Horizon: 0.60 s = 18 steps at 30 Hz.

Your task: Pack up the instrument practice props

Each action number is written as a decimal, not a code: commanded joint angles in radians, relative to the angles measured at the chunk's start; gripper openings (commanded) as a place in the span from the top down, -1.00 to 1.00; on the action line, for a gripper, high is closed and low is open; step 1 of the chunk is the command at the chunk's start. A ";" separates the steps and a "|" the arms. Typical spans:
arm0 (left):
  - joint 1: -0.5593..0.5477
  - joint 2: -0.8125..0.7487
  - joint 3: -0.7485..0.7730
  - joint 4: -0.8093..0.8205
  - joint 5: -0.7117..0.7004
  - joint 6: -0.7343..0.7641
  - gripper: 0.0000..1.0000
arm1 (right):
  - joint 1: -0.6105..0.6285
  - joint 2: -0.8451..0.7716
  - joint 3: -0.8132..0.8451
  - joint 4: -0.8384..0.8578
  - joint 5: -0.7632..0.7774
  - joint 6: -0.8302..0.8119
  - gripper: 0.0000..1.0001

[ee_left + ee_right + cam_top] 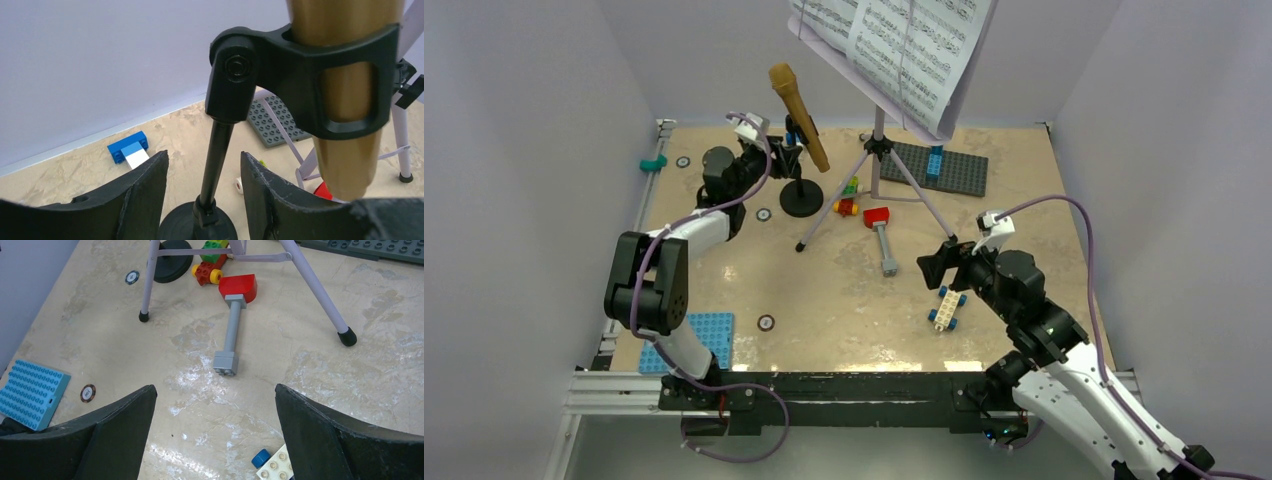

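Observation:
The gold microphone (799,115) sits tilted in the clip of the small black round-based mic stand (801,197) at the back left. My left gripper (786,155) reaches around the stand's thin pole (216,155). Its jaws are open, with a gap on each side of the pole, and the microphone (345,90) looms above right. The lavender tripod music stand (879,150) stands at the back centre and carries white sheet-music pages (894,45). My right gripper (934,268) hovers wide open over bare table, empty, in front of one tripod leg (312,280).
A red-headed toy hammer (881,235) lies between the tripod legs. Coloured bricks (848,198) sit beside the mic stand base. A grey baseplate (944,168) lies at the back, a blue plate (704,335) at the near left, and a white-and-blue brick car (946,307) under my right gripper.

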 commanded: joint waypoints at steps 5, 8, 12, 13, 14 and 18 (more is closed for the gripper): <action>0.004 0.078 0.136 0.037 0.038 0.047 -0.04 | 0.002 0.033 0.046 0.026 0.004 0.000 -0.86; 0.004 0.096 0.159 0.032 0.047 0.049 0.06 | 0.002 0.032 0.041 0.026 0.012 0.000 -0.86; 0.000 0.111 0.181 0.013 0.069 0.055 0.26 | 0.002 0.035 0.039 0.028 0.020 -0.001 -0.86; 0.000 0.114 0.182 0.011 0.073 0.055 0.33 | 0.002 0.035 0.038 0.028 0.020 -0.001 -0.86; 0.000 0.115 0.181 0.009 0.076 0.055 0.43 | 0.002 0.037 0.038 0.028 0.020 0.000 -0.86; -0.001 0.096 0.154 0.028 0.067 0.054 0.78 | 0.002 0.033 0.039 0.024 0.021 0.000 -0.85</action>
